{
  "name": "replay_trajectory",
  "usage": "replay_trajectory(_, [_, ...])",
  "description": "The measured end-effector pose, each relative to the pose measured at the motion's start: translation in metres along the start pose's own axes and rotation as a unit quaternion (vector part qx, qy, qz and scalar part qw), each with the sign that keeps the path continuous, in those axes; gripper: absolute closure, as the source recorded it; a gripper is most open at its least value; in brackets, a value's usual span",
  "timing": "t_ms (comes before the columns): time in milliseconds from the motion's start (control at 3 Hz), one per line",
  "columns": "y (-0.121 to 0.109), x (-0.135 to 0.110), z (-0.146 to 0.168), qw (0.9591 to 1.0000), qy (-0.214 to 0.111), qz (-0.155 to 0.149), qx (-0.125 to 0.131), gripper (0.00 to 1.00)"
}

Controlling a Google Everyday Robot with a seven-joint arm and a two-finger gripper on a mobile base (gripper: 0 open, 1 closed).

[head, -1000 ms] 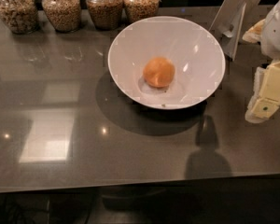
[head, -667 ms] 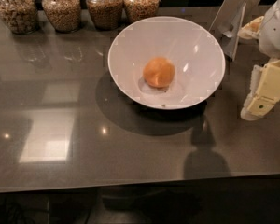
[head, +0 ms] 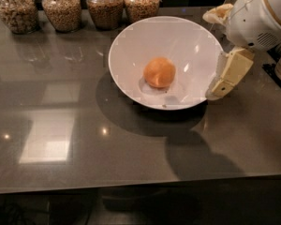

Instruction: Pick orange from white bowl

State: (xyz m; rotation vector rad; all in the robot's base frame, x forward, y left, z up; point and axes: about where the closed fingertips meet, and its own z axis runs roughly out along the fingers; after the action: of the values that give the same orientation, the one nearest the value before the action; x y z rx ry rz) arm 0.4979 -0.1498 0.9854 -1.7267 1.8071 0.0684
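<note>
Glossy grey tabletop (head: 131, 158), bright reflections

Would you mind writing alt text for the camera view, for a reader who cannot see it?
An orange lies in the middle of a large white bowl on a glossy dark table, with the robot's gripper hanging by the bowl's rim on the right of the picture. Four glass jars of grains line the table's far edge.

White arm (head: 257, 13), cream pincer (head: 223, 80) beside bowl (head: 131, 46)
</note>
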Motion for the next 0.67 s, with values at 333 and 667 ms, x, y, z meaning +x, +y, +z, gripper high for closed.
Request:
replay_trajectory(333, [-0.027,-0.017,0.024,0.9989,-0.037,-0.026,0.016,0.00])
replay_trajectory(667, [-0.043,-0.024,0.049,0.9976,-0.052,-0.041,0.021,0.00])
